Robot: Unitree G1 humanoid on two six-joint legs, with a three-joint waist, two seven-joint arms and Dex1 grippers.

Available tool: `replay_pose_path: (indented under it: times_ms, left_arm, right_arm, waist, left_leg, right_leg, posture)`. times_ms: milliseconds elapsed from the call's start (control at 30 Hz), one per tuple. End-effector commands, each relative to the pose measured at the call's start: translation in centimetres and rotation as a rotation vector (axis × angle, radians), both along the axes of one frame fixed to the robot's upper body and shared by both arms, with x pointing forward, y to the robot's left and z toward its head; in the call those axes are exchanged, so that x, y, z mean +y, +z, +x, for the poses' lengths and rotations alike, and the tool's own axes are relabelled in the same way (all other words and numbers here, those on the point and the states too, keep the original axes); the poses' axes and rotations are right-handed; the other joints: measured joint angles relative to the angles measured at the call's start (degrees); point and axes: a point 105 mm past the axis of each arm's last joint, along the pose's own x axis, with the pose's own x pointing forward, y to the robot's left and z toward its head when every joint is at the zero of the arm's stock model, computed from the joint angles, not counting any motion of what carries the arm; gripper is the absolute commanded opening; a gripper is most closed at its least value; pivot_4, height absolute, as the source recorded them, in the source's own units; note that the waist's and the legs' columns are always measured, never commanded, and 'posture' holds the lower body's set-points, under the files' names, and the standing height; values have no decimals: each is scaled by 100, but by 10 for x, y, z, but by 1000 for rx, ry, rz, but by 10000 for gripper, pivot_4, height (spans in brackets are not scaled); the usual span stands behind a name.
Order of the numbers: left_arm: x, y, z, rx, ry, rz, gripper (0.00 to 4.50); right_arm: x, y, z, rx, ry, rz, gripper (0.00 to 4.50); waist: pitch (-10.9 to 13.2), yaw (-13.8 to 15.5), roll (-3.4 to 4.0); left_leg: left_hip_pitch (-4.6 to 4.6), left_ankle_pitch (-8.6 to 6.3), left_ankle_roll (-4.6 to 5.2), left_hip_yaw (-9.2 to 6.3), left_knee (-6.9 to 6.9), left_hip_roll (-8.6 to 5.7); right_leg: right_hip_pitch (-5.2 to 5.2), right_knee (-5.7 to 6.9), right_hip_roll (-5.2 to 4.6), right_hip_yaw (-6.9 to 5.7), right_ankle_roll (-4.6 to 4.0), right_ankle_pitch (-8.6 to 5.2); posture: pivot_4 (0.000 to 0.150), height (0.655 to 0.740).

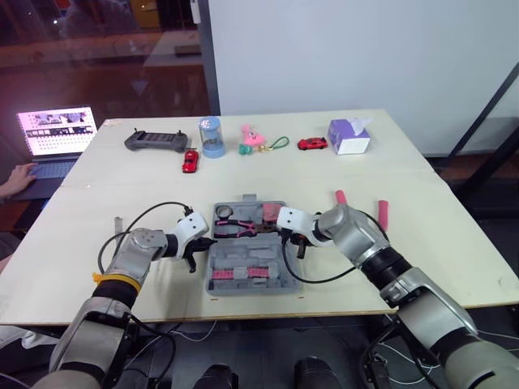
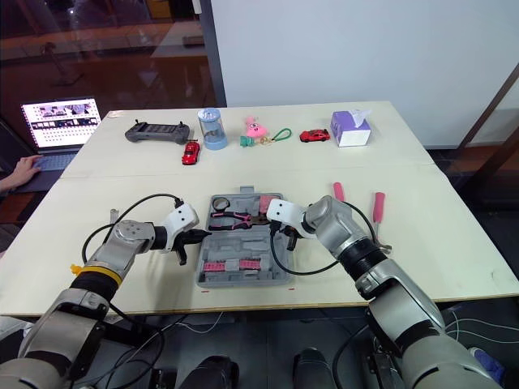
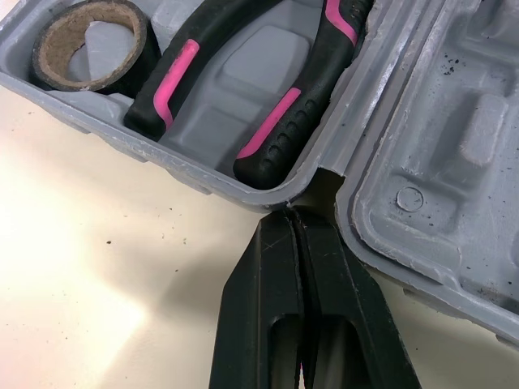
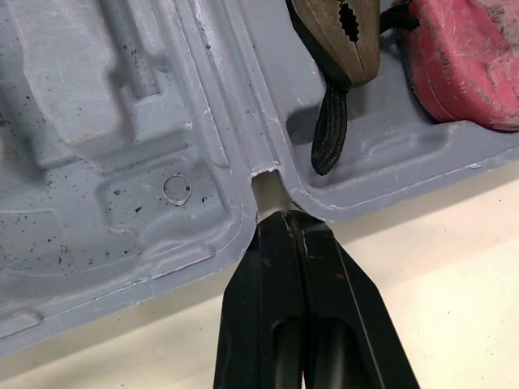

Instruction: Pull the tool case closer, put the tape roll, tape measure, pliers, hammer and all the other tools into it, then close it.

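The grey tool case (image 1: pixel 243 288) lies open at the table's near middle. Its far half holds the black tape roll (image 3: pixel 89 44), the pink-and-black pliers (image 3: pixel 268 113) and a pink-red tape measure (image 4: pixel 466 57). Pink-topped pieces sit in rows in the near half (image 1: pixel 239 273). My left gripper (image 3: pixel 292 215) is shut, its tips in the hinge notch on the case's left side. My right gripper (image 4: pixel 292 220) is shut too, tips at the hinge notch on the right side. Two pink-handled tools (image 1: pixel 340 197) (image 1: pixel 382 211) lie on the table right of the case.
Along the far edge stand a black controller (image 1: pixel 154 140), a red toy car (image 1: pixel 190 160), a blue cup (image 1: pixel 212 136), a pink toy (image 1: pixel 251 136), another red car (image 1: pixel 312 143) and a tissue box (image 1: pixel 349 136). A laptop (image 1: pixel 55 138) with a person's hand (image 1: pixel 12 178) sits far left.
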Motion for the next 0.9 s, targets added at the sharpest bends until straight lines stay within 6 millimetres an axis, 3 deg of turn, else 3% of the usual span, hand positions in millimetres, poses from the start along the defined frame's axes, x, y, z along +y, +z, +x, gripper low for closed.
replay_pose_path:
  times_ms: [33,267,333,433,533,667,767,900]
  left_arm:
    - [9,14,1,-35,3,-8,781]
    - [45,50,-17,-113,41,-52,781]
    - [62,61,-31,-131,61,-70,781]
    - [96,72,-59,-124,106,-73,781]
    - [145,76,-98,-66,210,-49,8329]
    - [189,75,-131,-12,339,-22,29025]
    - [217,77,-147,-17,456,-21,44851]
    - [236,73,-160,-28,542,-26,45000]
  right_arm:
    - [-10,15,0,-45,-12,37,0]
    - [-30,50,-21,-130,-3,225,0]
    - [-34,63,-35,-151,24,311,0]
    - [-56,81,-45,-209,-53,415,0]
    - [-94,94,-64,-253,-154,501,8389]
    - [-128,95,-86,-257,-227,512,28730]
    - [-139,94,-101,-242,-258,526,44116]
    - [-147,80,-118,-201,-291,490,44671]
  waist:
    - [0,4,0]
    - [4,-119,1]
    - [5,-137,2]
    - [7,-158,5]
    - [11,-116,10]
    - [18,16,16]
    - [20,69,20]
    - [21,54,19]
  left_leg:
    - [-3,0,0,0,0,0]
    - [-14,-1,1,-2,-7,0]
    - [-13,-2,2,-2,-9,2]
    - [-9,-3,5,1,-20,6]
    - [-9,-6,10,3,-29,7]
    - [-3,-31,55,11,-26,6]
    - [6,-33,59,15,-26,8]
    - [7,-37,66,17,-26,10]
  right_leg:
    - [-3,-1,0,0,0,0]
    - [-16,-8,-1,0,0,0]
    - [-16,-9,-1,1,0,0]
    - [-16,-13,0,2,0,0]
    - [-17,-21,-1,4,0,0]
    - [-4,-27,-4,4,0,0]
    - [7,-25,-2,3,-1,-1]
    - [8,-26,-1,3,0,-1]
  posture:
    - [1500,7400]
    - [1500,7400]
    - [1500,7400]
    - [1500,7400]
    - [1500,7400]
    - [1500,7400]
    - [1500,7400]
    - [1500,7400]
